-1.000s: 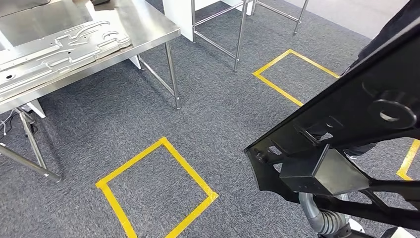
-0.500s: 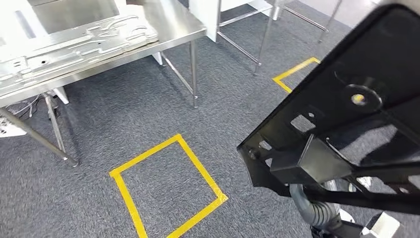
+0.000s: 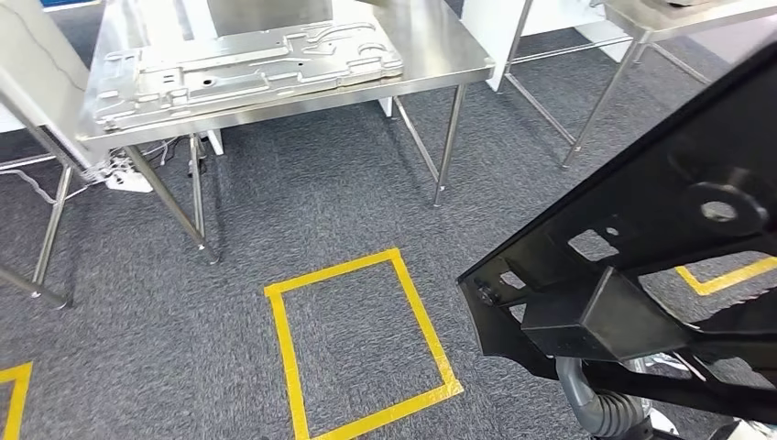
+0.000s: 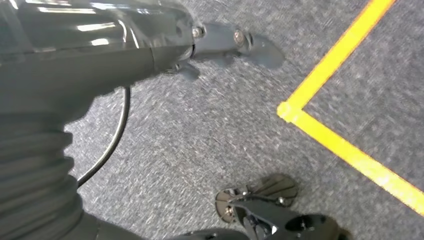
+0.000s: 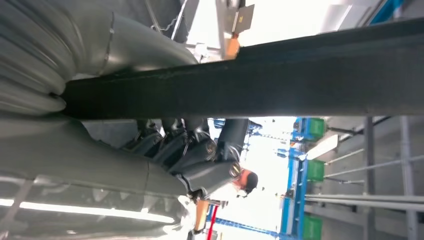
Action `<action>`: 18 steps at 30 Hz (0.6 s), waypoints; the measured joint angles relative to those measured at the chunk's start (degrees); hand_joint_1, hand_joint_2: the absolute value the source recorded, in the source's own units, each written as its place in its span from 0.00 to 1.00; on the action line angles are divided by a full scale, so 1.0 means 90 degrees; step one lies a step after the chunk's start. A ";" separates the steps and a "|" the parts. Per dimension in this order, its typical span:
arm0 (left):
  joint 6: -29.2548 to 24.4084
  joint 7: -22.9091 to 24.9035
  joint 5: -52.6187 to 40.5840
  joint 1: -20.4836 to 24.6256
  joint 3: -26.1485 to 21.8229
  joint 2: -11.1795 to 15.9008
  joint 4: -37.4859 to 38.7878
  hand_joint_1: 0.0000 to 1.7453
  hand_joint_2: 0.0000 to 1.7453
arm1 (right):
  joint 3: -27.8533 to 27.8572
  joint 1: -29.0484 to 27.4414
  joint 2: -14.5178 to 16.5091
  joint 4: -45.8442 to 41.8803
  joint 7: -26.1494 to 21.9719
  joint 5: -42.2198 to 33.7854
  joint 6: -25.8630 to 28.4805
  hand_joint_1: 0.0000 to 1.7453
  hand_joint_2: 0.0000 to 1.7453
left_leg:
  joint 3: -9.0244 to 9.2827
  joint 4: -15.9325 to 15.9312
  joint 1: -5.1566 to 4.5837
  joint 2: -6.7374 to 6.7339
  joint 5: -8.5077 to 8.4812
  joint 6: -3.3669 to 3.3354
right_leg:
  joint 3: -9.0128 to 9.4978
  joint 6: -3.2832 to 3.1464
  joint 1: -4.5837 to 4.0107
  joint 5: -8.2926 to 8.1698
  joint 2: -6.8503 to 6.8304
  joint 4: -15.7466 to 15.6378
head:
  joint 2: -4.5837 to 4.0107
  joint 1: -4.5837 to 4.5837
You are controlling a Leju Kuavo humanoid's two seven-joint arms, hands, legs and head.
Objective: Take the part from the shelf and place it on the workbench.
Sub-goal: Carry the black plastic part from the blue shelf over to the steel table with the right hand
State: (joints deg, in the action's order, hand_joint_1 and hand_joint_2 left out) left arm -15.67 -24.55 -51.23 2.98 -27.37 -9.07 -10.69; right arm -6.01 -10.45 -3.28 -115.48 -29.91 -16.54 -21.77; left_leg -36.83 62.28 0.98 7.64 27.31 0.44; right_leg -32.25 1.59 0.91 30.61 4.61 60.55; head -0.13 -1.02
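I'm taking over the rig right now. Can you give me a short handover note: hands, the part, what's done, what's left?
Right hand: holds the black part from below, fingers curled against its edge.
Left hand: hangs over the carpet, holding nothing.
Done: the part is off the shelf and carried.
Left: reach the steel workbench ahead, where a silver stamped panel already lies, and set the part down.

A large black part [image 3: 660,238] with cut-outs and a round boss fills the right side, raised above grey carpet [image 3: 275,211]. A stainless-steel bench [image 3: 440,46] stands ahead, carrying a flat stamped metal panel [image 3: 247,64]. A yellow tape rectangle [image 3: 357,344] marks the floor between bench and part. A grey ribbed arm cover [image 3: 600,408] shows beneath the part.
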 joint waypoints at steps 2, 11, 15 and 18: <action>0.0000 0.0001 0.0000 -0.0026 -0.0005 0.0006 0.0001 0.00 1.00 | 0.0000 0.0005 0.0004 -0.0001 0.0001 -0.0003 -0.0001 1.00 1.00 | -0.0025 -0.0044 0.0015 0.0092 -0.0043 0.0081 | 0.0035 -0.0015 0.0029 -0.0026 -0.0126 -0.0065 | 0.0000 0.0001; 0.0000 0.0013 0.0023 -0.0011 -0.0019 0.0030 0.0002 0.00 1.00 | 0.0012 -0.0012 0.0030 -0.0001 0.0008 -0.0008 0.0001 1.00 1.00 | -0.0435 0.1062 0.0041 -0.0883 0.0354 0.0238 | 0.0189 -0.0096 0.0120 -0.0008 -0.0930 -0.0147 | 0.0000 -0.0236; 0.0005 0.0014 0.0019 0.0000 -0.0021 0.0025 0.0002 0.00 1.00 | 0.0017 -0.0008 0.0034 -0.0001 0.0011 -0.0004 0.0002 1.00 1.00 | 0.0084 -0.0003 0.0023 -0.1250 0.0071 0.0212 | 0.0268 0.0066 0.0064 0.0096 -0.1136 -0.0113 | 0.0000 -0.0297; 0.0010 0.0016 0.0018 -0.0003 -0.0022 0.0022 0.0002 0.00 1.00 | 0.0006 0.0000 0.0039 -0.0001 0.0018 0.0021 -0.0001 1.00 1.00 | 0.0053 -0.0029 0.0010 -0.1037 0.0052 0.0073 | 0.0316 0.0135 0.0049 0.0143 -0.1198 -0.0139 | 0.0000 -0.0196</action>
State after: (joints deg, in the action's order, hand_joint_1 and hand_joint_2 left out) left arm -15.58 -24.40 -51.07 2.95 -27.57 -8.87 -10.67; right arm -5.96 -10.45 -2.93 -115.49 -29.75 -16.35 -21.78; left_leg -36.36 62.01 1.07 -1.69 27.77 1.10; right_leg -29.41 2.80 1.35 31.89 -6.17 59.30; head -0.13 -2.78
